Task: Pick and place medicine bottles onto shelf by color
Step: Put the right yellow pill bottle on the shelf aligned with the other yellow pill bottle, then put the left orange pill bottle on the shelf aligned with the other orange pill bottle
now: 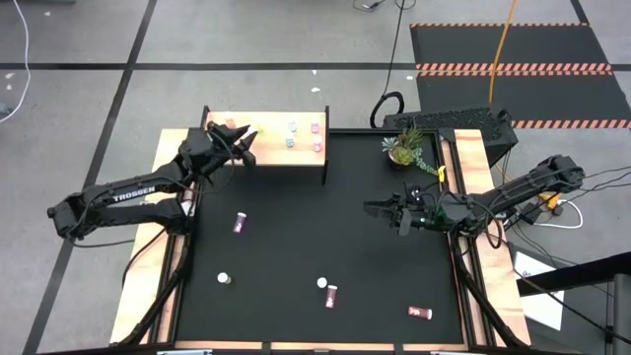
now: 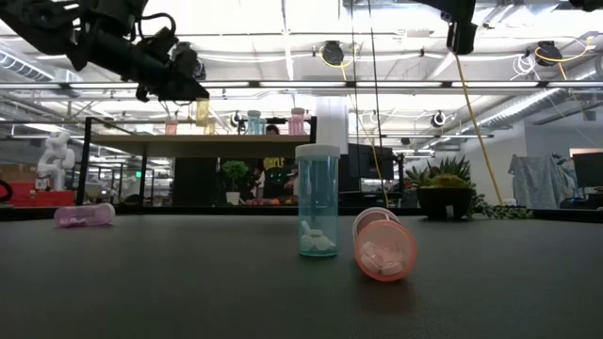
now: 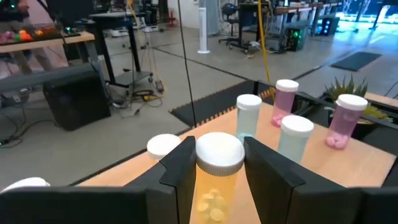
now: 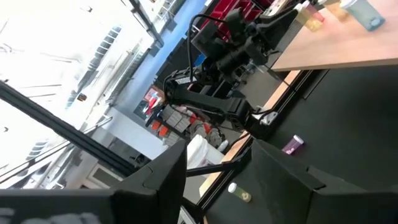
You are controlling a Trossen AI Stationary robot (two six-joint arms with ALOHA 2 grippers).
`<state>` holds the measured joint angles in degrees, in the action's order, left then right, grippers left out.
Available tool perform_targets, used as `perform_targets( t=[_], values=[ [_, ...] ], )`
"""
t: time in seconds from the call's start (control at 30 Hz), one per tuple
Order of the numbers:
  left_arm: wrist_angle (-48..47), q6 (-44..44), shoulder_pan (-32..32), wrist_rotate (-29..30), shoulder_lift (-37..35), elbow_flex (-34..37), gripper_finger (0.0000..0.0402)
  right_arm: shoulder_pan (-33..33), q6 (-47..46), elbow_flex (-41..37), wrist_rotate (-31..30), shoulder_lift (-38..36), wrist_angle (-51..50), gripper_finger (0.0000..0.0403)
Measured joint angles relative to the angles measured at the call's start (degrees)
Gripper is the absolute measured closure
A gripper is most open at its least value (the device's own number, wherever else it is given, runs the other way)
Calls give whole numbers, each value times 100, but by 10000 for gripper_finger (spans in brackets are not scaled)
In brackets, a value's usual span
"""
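Observation:
The pale wooden shelf stands at the table's far edge, left of centre. Two teal bottles and two pink bottles stand upright on its right half. My left gripper is over the shelf's left end, shut on a yellow bottle with a white cap. Another white cap shows just beside it. My right gripper hovers open and empty above the table's right half. On the black table a pink bottle lies, a teal one stands, and a salmon-red one lies. My left gripper pinches the yellow bottle's body just below its white cap, one finger on each side. The fingers come at it slanting down from the table's left. The bottle stands upright; the fingers hide whether its base rests on the shelf.
A potted plant stands at the far right of the table. A small capped bottle sits near the left front and a red bottle lies at the right front. Wooden side rails flank the black mat.

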<state>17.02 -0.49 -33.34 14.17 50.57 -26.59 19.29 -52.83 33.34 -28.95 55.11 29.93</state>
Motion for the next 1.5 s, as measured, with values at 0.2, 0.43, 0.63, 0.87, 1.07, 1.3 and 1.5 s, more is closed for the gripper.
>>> perform_targets(
  t=[0.2,0.43,0.63,0.87,1.07,1.3,1.5],
  values=[
    [-196,25,-234,-263,10,1,275,-137,-5,0,11,0,-2,227],
    [-137,-3,-263,-376,226,2,275,-215,-3,0,37,0,0,227],
    [20,39,-265,-380,576,-4,275,-245,-33,0,46,0,1,227],
    [111,9,-265,-376,513,-2,274,-245,-189,0,61,0,2,227],
    [65,-61,-265,-367,482,-2,237,-245,-197,0,64,0,2,227],
    [-278,-68,-265,-367,476,2,136,-245,-197,0,67,0,2,227],
    [-584,235,-254,-368,43,-205,73,-230,-199,-2,70,-26,5,227]
  ],
)
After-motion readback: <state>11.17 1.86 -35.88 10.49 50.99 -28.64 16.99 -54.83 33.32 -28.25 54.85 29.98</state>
